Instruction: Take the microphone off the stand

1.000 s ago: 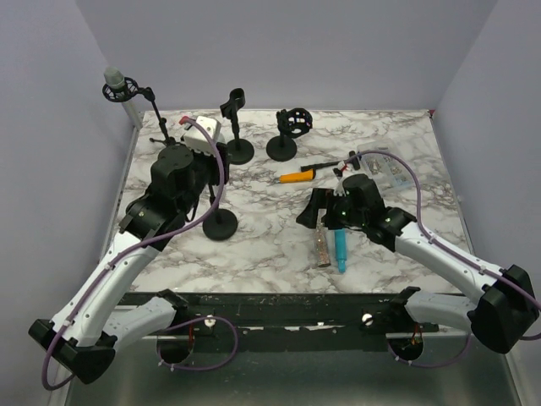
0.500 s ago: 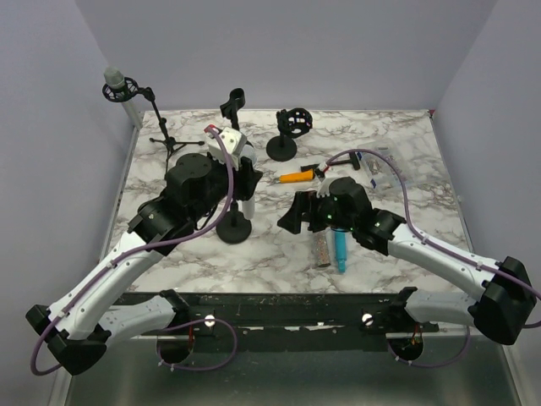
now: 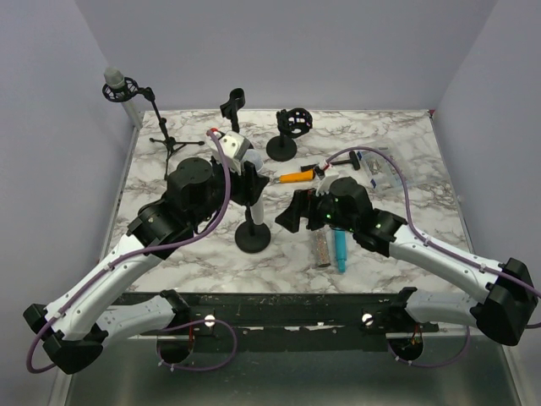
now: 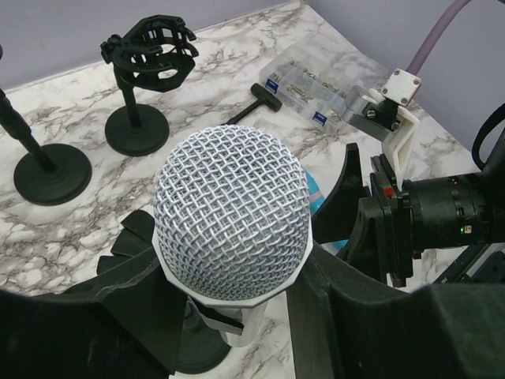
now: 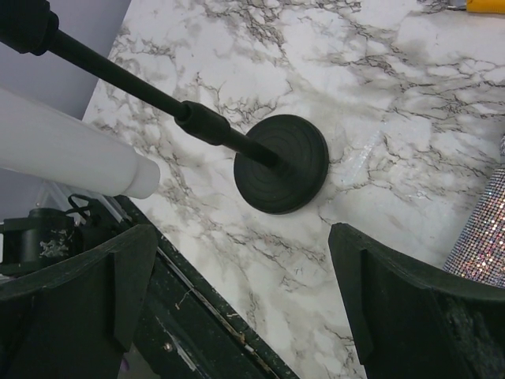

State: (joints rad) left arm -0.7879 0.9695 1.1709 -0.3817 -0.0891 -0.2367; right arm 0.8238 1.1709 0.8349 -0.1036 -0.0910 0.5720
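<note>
The top view shows the whole table. The left gripper is near the middle, and the right gripper is just beside it. This view shows an orange tool and a blue pen on the table.

The left wrist view shows the mic up close. Its round silver head sits between the two black fingers, and they are clamped on it. The mic's white body goes down toward the stand.

The right wrist view shows the other side. The stand has a round black foot and a thin black pole. The white mic body runs next to the pole, up high. I cannot tell if the foot sits on the table. The right gripper's fingers are wide apart and hold nothing. A sparkly stick peeks in at the edge.

A clear box lies at the far side. It has small bits inside, too tiny to name.
</note>
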